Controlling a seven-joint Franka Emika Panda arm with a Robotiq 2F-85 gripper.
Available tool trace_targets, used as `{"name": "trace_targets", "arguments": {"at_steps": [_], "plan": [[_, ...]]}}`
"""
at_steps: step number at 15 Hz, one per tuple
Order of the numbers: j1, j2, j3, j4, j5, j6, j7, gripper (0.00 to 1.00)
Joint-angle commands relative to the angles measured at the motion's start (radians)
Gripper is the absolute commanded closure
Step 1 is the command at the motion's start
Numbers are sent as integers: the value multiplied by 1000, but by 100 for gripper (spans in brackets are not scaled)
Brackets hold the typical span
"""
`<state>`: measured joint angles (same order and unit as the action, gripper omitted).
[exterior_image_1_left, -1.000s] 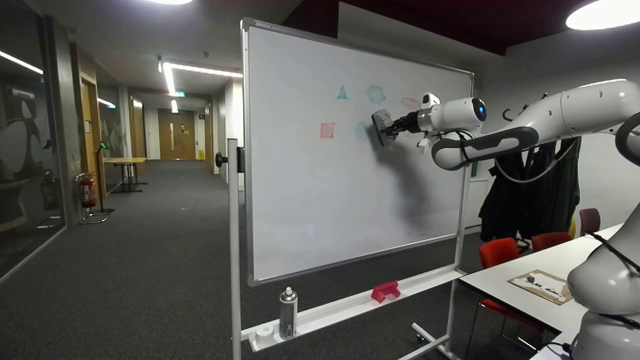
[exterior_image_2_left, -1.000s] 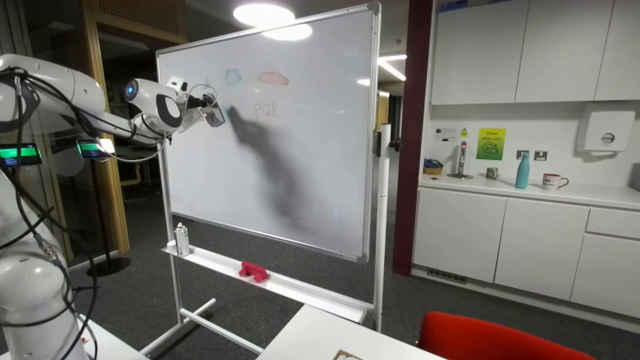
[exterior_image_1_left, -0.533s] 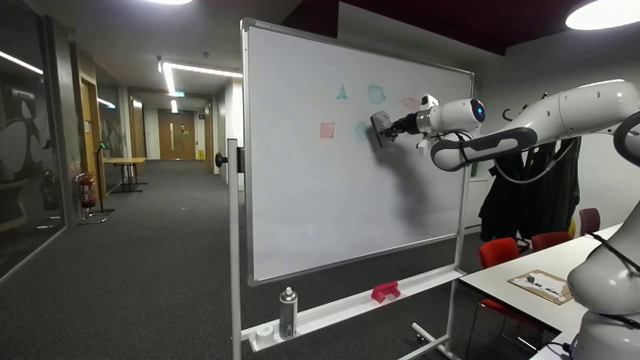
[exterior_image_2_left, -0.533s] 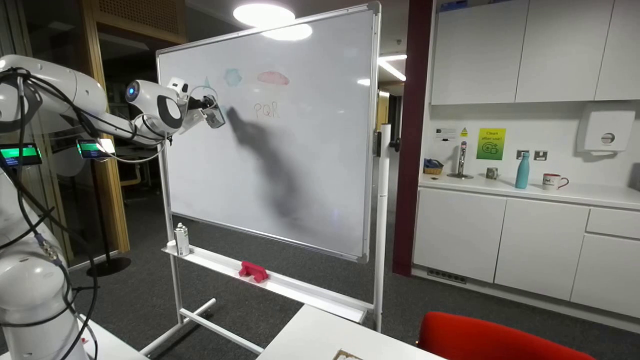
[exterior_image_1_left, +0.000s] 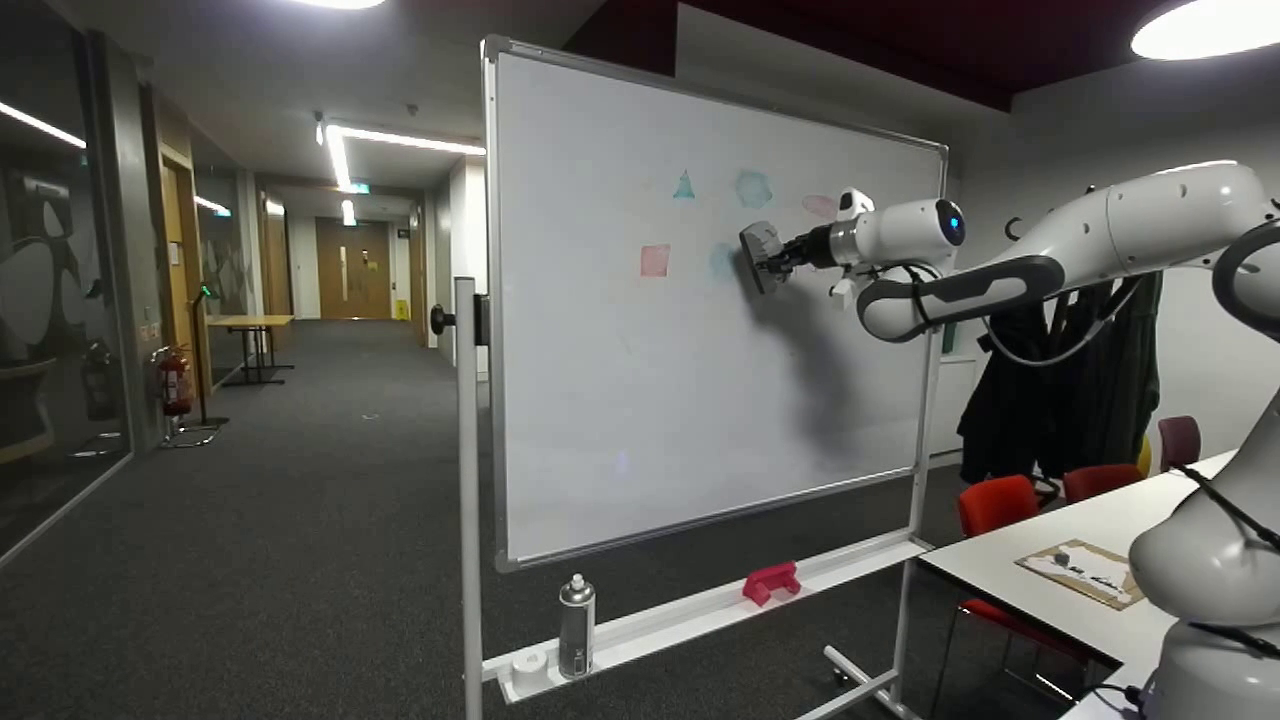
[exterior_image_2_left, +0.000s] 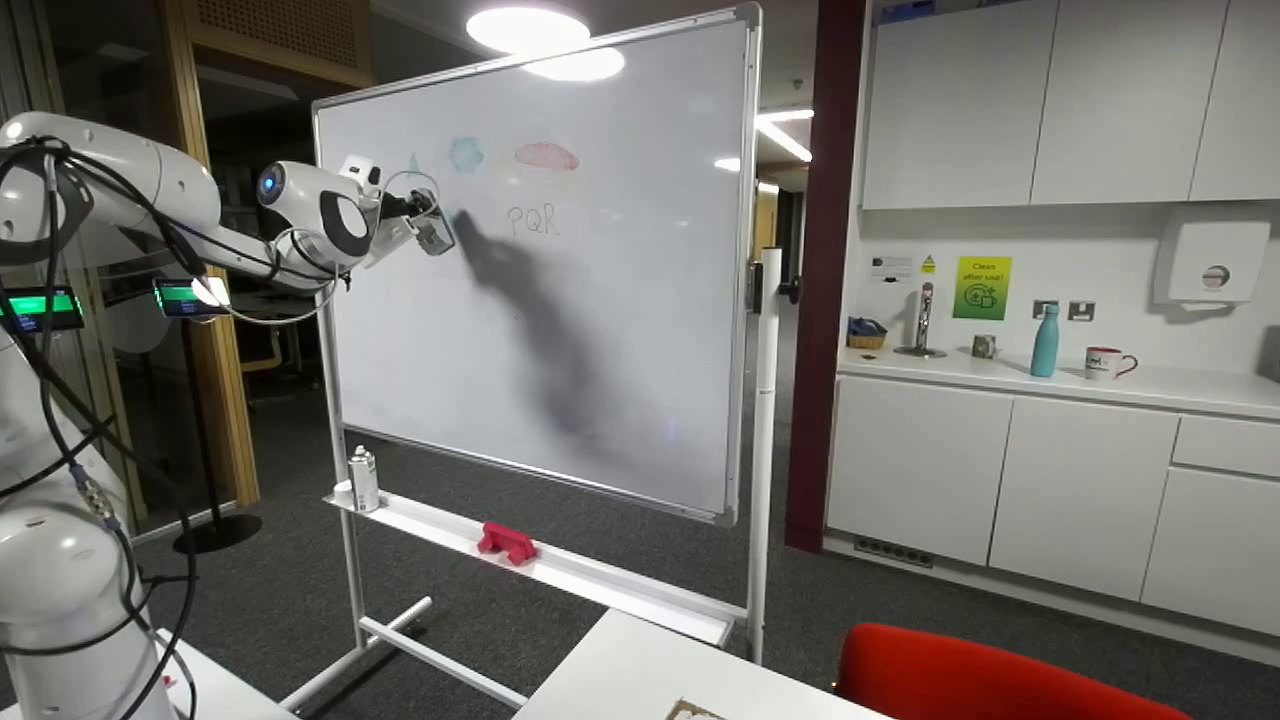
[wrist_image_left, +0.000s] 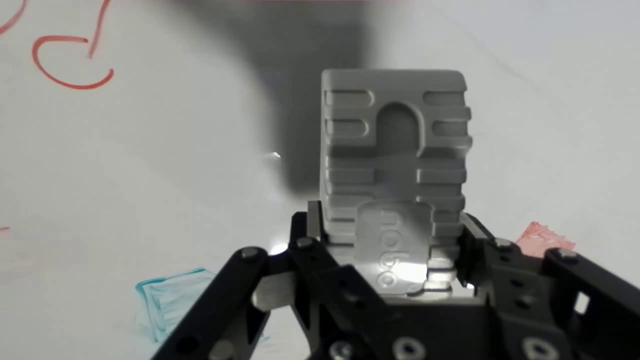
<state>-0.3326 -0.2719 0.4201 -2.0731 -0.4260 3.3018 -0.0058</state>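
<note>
My gripper (wrist_image_left: 392, 225) is shut on the sides of a grey ribbed eraser (wrist_image_left: 395, 175) with raised lettering. The eraser also shows in both exterior views (exterior_image_1_left: 762, 257) (exterior_image_2_left: 434, 232), tilted and close to the whiteboard (exterior_image_1_left: 640, 400). I cannot tell whether it touches the board. A faint blue patch (exterior_image_1_left: 722, 260) is nearest to it on the board. Around it are a red square (exterior_image_1_left: 655, 260), a blue triangle (exterior_image_1_left: 683, 187), a blue hexagon-like shape (exterior_image_1_left: 753, 188) and a red oval (exterior_image_2_left: 547, 156). Red letters "PQR" (exterior_image_2_left: 533, 220) are also written there.
The ledge (exterior_image_1_left: 670, 630) under the board holds a spray can (exterior_image_1_left: 577, 625), a white roll (exterior_image_1_left: 529, 668) and a red holder (exterior_image_1_left: 771, 583). A white table (exterior_image_1_left: 1080, 530) bears a cardboard piece (exterior_image_1_left: 1085, 573). Red chairs (exterior_image_1_left: 998, 503) stand by it. A counter (exterior_image_2_left: 950, 372) lies beyond.
The arm has moved slightly towards the board, carrying the eraser closer to it. The drawings and the objects on the ledge look the same.
</note>
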Motion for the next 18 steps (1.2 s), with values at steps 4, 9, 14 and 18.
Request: {"name": "trace_targets", "arguments": {"at_steps": [4,9,14,18], "plan": [[-162,37,127,73,-28,42,-23,66],[-291,38,254,91,-28,33,-27,66],[-416,37,381,112,-26,26,-28,66],[-534,33,491,140,-26,21,-29,66]]}}
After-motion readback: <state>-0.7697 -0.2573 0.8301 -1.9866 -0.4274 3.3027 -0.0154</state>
